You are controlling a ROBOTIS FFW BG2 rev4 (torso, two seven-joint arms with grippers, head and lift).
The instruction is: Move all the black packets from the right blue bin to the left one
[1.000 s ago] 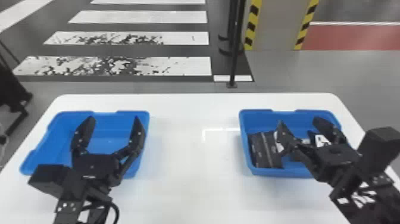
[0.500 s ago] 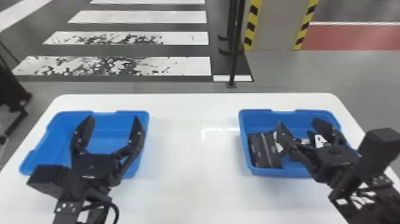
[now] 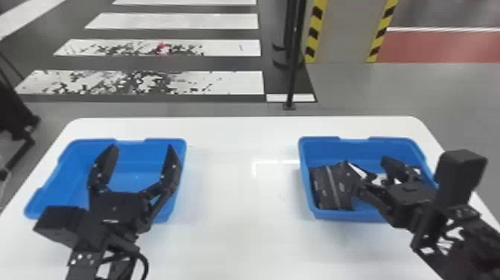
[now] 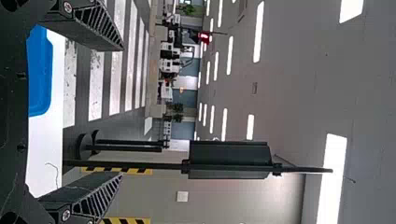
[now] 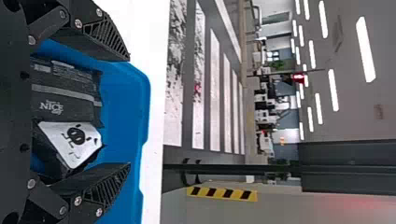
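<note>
At the far left of the head view, dark equipment (image 3: 16,111) stands on the floor beyond the table. White crossing stripes (image 3: 186,48) run across the floor behind the table, some with dark broken patches. The left blue bin (image 3: 55,186) sits on the left part of the white table (image 3: 238,197). The left gripper (image 3: 141,147) is over that bin, its two fingers spread wide and pointing toward the bin's far side; the blue interior shows between them.

In the middle, bare table top separates the two bins. A thin black pole (image 3: 295,56) stands on the floor past the table's far edge, and to the right of it is a grey column (image 3: 346,29) with yellow-and-black striped edges.

The right blue bin (image 3: 357,145) sits on the right part of the table and contains the black packets. A packet with a pale stripe (image 3: 323,190) lies along the left side of this bin. Beside it, on the right, is a packet with a white panel (image 5: 74,144), partly hidden in the head view.

The right gripper (image 3: 364,161) is over the right bin with its fingers wide apart. The left one of these fingers overlaps the striped packet in the head view; contact cannot be confirmed. A red floor area (image 3: 446,46) lies at the far right.
</note>
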